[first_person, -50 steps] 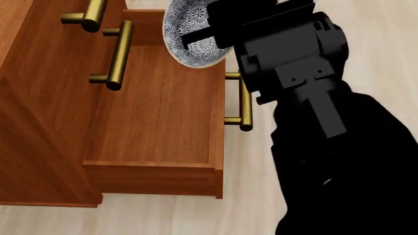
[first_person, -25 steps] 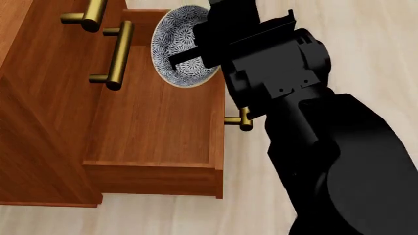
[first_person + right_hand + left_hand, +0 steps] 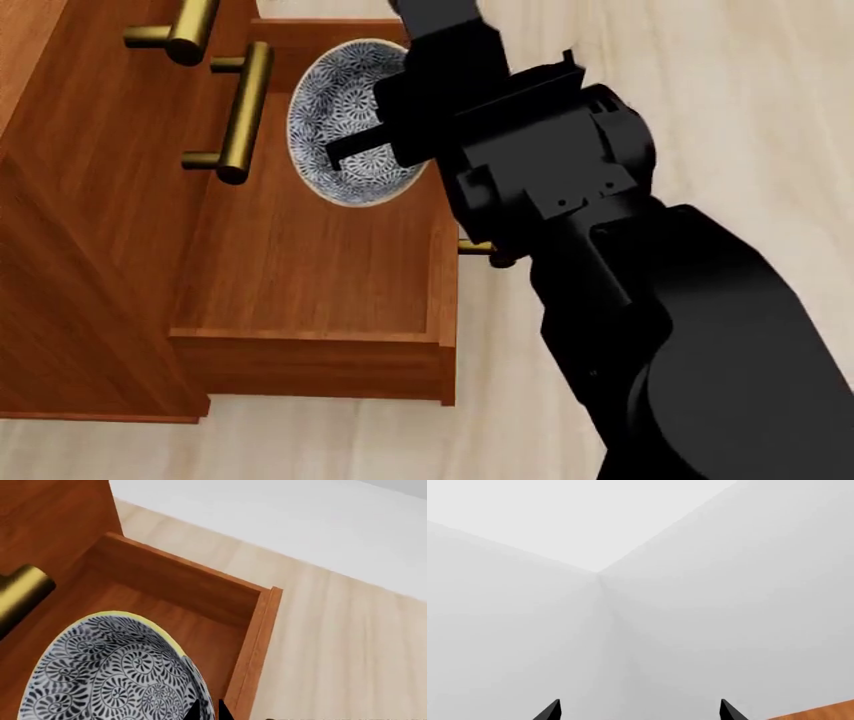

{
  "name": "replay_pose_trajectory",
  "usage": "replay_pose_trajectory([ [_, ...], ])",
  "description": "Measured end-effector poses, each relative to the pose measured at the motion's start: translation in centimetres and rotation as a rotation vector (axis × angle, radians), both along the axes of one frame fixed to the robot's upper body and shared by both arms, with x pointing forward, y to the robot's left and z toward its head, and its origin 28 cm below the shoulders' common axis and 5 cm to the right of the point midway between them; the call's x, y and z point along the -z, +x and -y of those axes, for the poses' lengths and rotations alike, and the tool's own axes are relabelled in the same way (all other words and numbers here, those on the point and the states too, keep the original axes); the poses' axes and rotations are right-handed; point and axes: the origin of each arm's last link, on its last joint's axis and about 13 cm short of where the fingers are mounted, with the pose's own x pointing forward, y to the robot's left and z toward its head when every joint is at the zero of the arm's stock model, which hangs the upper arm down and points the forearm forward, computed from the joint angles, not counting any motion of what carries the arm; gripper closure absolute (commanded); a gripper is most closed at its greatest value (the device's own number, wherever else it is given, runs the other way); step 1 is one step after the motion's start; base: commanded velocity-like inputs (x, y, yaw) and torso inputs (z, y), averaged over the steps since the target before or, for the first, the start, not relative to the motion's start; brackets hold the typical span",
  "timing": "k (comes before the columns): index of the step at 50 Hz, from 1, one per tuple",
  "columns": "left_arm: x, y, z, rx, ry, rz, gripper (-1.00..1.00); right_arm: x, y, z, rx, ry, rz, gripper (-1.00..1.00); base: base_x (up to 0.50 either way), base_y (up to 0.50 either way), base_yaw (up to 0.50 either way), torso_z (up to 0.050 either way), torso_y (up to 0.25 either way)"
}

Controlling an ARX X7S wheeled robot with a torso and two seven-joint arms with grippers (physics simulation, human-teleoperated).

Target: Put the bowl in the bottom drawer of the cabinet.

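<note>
The bowl, blue-grey floral with a pale yellowish rim, hung tilted over the far end of the open bottom drawer of the reddish-brown cabinet; whether it touched the drawer floor was unclear.

Bare room, pale floor
Light wood-plank floor meets plain white walls joining at a corner.

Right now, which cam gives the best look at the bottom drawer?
Head view: the bottom drawer shows pulled open, floor and side walls visible, with the bowl held over its far end by the right gripper. Right wrist shows only one inner corner. Left wrist shows just bare walls.
</note>
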Motion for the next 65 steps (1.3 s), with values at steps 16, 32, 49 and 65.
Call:
replay_pose_trajectory([
  [16, 0.1, -0.1, -0.2, -0.009, -0.001, -0.002, -1.00, 0.7, -0.1, -0.3, -0.020, 0.053, -0.038, 1.00, 0.00, 0.00, 0.00, 0.000, 0.001],
  [32, 0.3, -0.2, -0.3, -0.020, -0.001, -0.005, -1.00, 1.4, -0.3, -0.5, -0.031, 0.106, -0.084, 1.00, 0.00, 0.00, 0.00, 0.000, 0.000],
  [49, 0.4, -0.1, -0.5, -0.029, 0.002, -0.008, -1.00, 2.3, -0.4, -0.6, -0.038, 0.140, -0.121, 1.00, 0.00, 0.00, 0.00, 0.000, 0.001],
  [65, 0.6, -0.2, -0.6, -0.037, 0.005, -0.014, -1.00, 2.9, -0.4, -0.6, -0.042, 0.156, -0.140, 1.00, 0.00, 0.00, 0.00, 0.000, 0.000],
])
